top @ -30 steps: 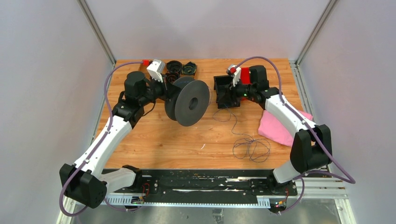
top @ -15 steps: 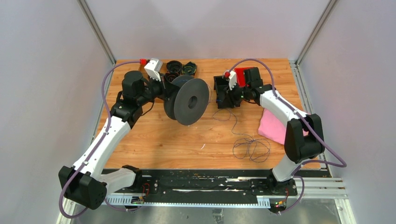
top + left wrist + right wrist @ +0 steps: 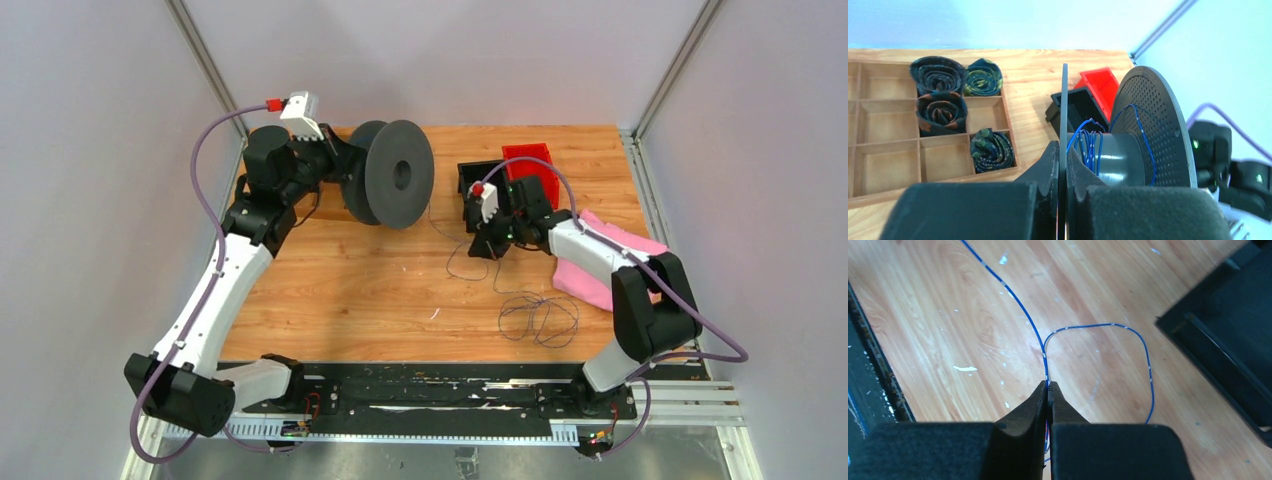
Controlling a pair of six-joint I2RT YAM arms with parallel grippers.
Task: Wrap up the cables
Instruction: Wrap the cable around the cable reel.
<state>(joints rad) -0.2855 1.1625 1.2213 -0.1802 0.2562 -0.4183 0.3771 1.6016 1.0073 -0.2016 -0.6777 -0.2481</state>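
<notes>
I find the wooden table (image 3: 350, 290) carrying all the work. The grey spool (image 3: 398, 183) is held up at the far left-centre with its axis running roughly left to right. A pink cloth (image 3: 600, 275) lies at the right edge, clear of the winding. The left gripper (image 3: 1062, 152) is clenched on the rim of the spool flange that faces its own arm. The right gripper (image 3: 1048, 389) is low over the table, to the right of the spool and nearer, and it is pinched tight on the cables (image 3: 1018, 305). A few blue turns sit on the hub. From there the strand runs right and nearer to the right gripper, and past it the slack lies in loose loops, nearer again and just left of the cloth. The right arm is the closer one to this slack. In my judgement, the coming move depends on keeping the strand crosswise to the spool axis, between the flanges.
</notes>
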